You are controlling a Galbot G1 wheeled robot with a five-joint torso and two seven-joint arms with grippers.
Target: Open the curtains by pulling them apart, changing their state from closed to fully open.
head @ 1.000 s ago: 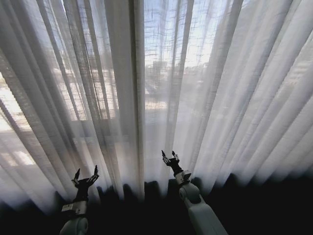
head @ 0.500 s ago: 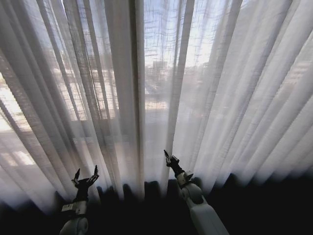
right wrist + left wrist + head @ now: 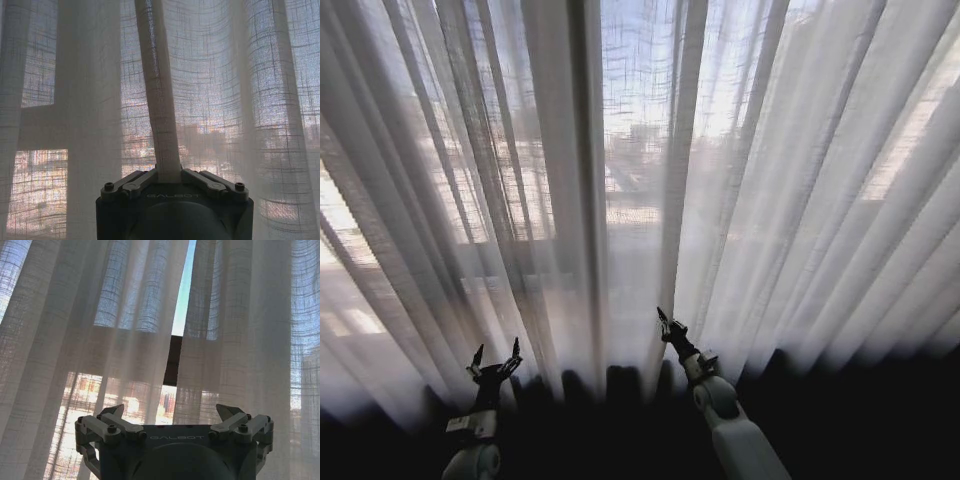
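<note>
Obs., standing behind the robot, facing the window.

The curtains [image 3: 640, 180] hang across the whole window ahead of both arms: sheer, cream-white, heavily pleated, daylight and building outlines showing through the weave. The two panels meet at a thin gap just beyond the left gripper.

Right gripper [image 3: 664, 322]: raised, pushed up against the fabric well to the right of the gap between the panels. The right wrist view shows its fingers [image 3: 137, 183] pinched together on one narrow vertical pleat [image 3: 161, 125], which rises straight up out of the closed jaws. More curtain [image 3: 260, 100] hangs on both sides of that pleat and just beyond the claw.

Left gripper [image 3: 496, 360]: lower, well to the left of the right one, in front of where the panels meet but apart from them. Its fingers [image 3: 112, 412] are spread wide with nothing between them. In the left wrist view, above and beyond this claw, a thin gap [image 3: 180, 315] between two fabric edges shows bare sky and a dark window bar; cloth [image 3: 75, 330] hangs on either side of that gap.

Lower hem of the fabric falls into shadow around both arms.
</note>
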